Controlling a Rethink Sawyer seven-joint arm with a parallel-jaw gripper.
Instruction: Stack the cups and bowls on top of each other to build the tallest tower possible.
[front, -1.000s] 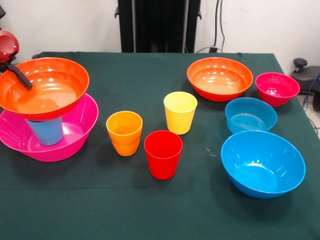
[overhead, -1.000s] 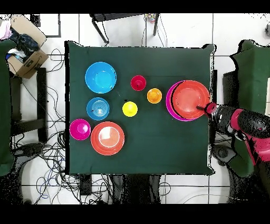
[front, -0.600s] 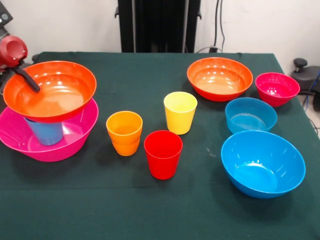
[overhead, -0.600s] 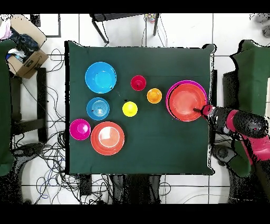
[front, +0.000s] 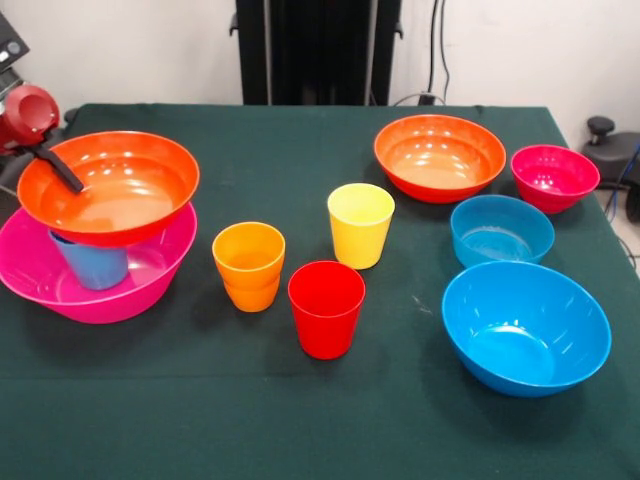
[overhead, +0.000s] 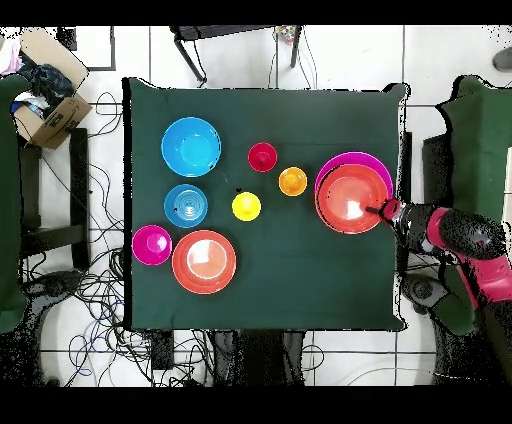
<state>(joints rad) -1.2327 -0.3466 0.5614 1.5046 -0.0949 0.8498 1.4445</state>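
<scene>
Jaws (front: 62, 172) pinching the rim of an orange-red bowl (front: 110, 188), one black finger showing inside the rim at its left side in the front view, red wrist just above. Seen from overhead at (overhead: 378, 209), on the rim nearest the red and black arm (overhead: 460, 240). Held bowl riding slightly tilted over a light blue cup (front: 92, 263), apparently resting on it, though contact cannot be confirmed. Cup standing upright inside the large pink bowl (front: 130, 290), near the left edge of the green worktop (front: 300, 420). Pink rim peeking out from under the orange-red one from overhead (overhead: 345, 158). Just beside this stack, toward mid-worktop, three loose cups upright and apart: orange cup (front: 249, 265), yellow cup (front: 360, 224), red cup (front: 326, 308) nearest the camera. On the right side, second orange-red bowl (front: 440, 156) farthest back, small magenta bowl (front: 554, 177) beside it, small blue bowl (front: 501, 229) in front, large blue bowl (front: 526, 327) closest, all upright and separate.
</scene>
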